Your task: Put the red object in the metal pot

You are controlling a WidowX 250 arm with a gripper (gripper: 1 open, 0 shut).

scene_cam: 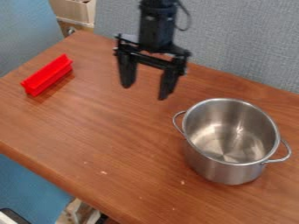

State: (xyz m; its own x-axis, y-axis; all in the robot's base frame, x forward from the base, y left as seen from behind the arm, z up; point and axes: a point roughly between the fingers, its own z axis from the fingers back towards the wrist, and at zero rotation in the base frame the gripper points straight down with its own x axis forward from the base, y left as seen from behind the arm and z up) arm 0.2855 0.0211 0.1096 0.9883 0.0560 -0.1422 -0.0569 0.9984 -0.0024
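The red object (45, 74) is a small bright red rectangular block lying on the wooden table (105, 131) near its left edge. The metal pot (232, 140) stands upright and empty at the right side of the table. My gripper (147, 86) hangs above the table's middle back, between the block and the pot, with its two black fingers spread apart and nothing between them. It is well to the right of the block and to the upper left of the pot.
A light blue wall (246, 35) stands behind the table. A beige object (77, 10) sits beyond the table's back left corner. The table's front edge runs diagonally from the left down to the lower right.
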